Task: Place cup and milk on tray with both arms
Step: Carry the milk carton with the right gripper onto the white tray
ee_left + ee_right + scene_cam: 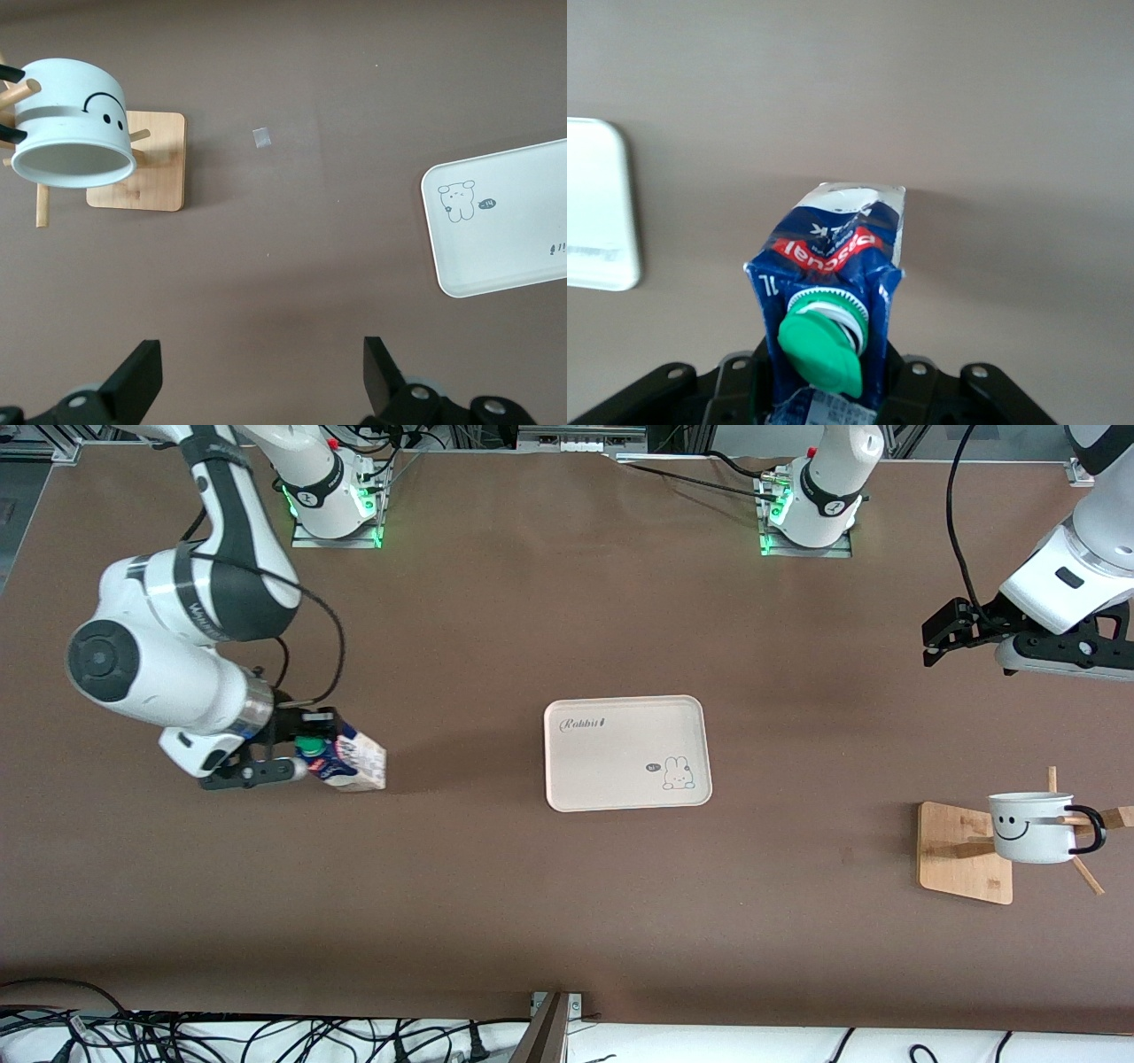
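Observation:
The milk (356,762), a blue and white carton with a green cap, leans at the right arm's end of the table, level with the tray. My right gripper (301,760) is shut on its top by the cap; the right wrist view shows the carton (833,257) between the jaws of the right gripper (824,385). The cream tray (611,766) lies empty mid-table. The white smiley cup (1032,828) hangs on a peg of a wooden rack at the left arm's end. My left gripper (937,638) is open and empty in the air, over bare table beside the rack; it (263,376) sees the cup (71,124) and the tray (505,230).
The rack's square wooden base (961,859) with slanted pegs stands under the cup, also in the left wrist view (151,168). A small pale scrap (261,137) lies on the table near it. Cables run along the table's near edge.

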Robot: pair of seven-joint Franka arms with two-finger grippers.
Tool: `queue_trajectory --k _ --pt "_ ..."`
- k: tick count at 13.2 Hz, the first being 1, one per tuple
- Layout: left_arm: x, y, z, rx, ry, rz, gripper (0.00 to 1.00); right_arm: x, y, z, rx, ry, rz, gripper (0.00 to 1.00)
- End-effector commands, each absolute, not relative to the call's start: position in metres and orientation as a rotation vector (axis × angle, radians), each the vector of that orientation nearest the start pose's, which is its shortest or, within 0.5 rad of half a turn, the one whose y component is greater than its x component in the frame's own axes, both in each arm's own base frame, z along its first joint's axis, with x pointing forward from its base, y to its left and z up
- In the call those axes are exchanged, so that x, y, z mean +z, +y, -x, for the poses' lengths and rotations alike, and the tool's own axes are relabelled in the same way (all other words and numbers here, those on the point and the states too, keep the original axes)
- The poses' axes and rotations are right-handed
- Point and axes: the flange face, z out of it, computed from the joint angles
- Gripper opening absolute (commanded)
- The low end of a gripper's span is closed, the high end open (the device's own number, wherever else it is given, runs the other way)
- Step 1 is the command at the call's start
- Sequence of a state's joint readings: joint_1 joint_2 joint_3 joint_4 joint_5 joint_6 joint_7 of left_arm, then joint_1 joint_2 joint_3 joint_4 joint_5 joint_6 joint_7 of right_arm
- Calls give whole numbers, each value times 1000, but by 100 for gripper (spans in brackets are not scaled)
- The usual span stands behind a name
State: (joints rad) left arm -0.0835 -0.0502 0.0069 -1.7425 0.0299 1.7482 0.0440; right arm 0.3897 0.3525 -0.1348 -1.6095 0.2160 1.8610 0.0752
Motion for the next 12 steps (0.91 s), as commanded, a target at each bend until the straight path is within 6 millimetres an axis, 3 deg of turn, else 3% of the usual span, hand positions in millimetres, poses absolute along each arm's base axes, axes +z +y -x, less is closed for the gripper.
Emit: queue_trajectory --k 1,5,7,9,12 --pt "592 -40 -554 -77 216 3102 100 418 275 -615 205 -143 2935 40" --pt "594 -41 -556 -86 216 3102 100 405 419 -585 153 -150 2950 40" --pt "595 -42 -561 -93 220 3101 100 394 465 -567 96 -149 2940 40" --pt "595 -42 -566 -96 223 3101 100 377 489 -554 83 -178 2947 40" --pt "587 -42 -587 -89 216 3101 100 359 493 -552 87 -198 2978 40"
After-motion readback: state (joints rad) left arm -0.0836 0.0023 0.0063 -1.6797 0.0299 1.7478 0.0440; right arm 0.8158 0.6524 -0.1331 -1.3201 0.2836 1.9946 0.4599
